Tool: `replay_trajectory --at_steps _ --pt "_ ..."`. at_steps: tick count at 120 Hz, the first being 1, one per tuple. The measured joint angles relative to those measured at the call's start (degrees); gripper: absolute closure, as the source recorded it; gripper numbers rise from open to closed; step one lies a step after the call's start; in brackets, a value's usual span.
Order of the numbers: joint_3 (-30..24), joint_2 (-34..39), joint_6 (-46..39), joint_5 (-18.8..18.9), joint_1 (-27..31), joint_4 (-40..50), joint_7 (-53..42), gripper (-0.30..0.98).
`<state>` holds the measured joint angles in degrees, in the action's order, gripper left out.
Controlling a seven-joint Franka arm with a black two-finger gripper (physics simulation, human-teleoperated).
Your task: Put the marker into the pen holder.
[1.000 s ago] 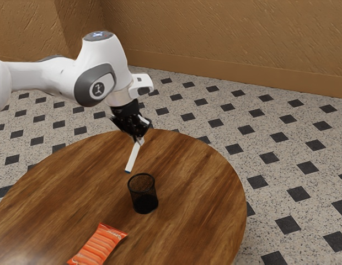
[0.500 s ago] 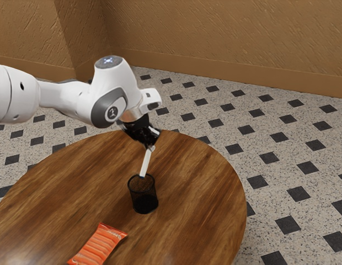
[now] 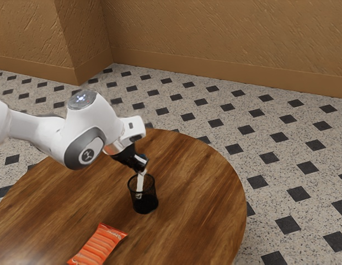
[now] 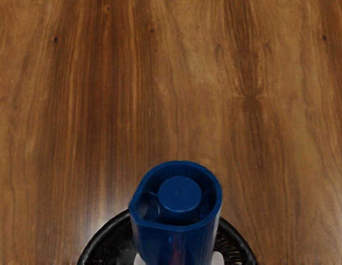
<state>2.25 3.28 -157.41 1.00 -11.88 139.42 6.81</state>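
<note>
Table: the round wooden top (image 3: pixel 209 182) spreads beneath our fingers and carries everything we work with.
Gripper: our fingers (image 3: pixel 142 171) are clamped on the marker's upper part, just above the holder's mouth. By our reckoning the task is nearly done — carrying and lining up are behind us; lowering, letting go and backing out are left.
Orange packet: it (image 3: pixel 99 247) lies flat on the table, well apart from our fingers and nearer the outside camera than the holder; what it contains, we cannot tell.
Pen holder: the black mesh cup (image 3: pixel 154 200) stands upright just below our fingers, with the marker's lower part inside.
Marker: white-bodied (image 3: pixel 140 185), slightly tilted, it runs down from our fingers into the cup — its blue end (image 4: pixel 179 193) uppermost, its lower end seemingly short of the bottom.
</note>
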Motion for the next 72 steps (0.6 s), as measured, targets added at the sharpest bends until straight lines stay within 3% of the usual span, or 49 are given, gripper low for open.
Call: replay_trajectory --at_steps 15,30,45,53,72 --pt "0.2 1.3 0.6 -0.7 -0.6 -0.7 -1.2 0.42" --pt "0.5 1.1 14.1 -1.3 0.0 -15.2 -3.0 0.23" --pt "2.0 -0.3 31.5 -1.1 0.5 -29.6 -6.8 0.13" --pt "1.9 -0.2 40.0 1.0 1.4 -34.6 -8.9 0.09" --pt "1.9 0.2 53.0 2.7 0.6 -38.8 -13.9 0.04"
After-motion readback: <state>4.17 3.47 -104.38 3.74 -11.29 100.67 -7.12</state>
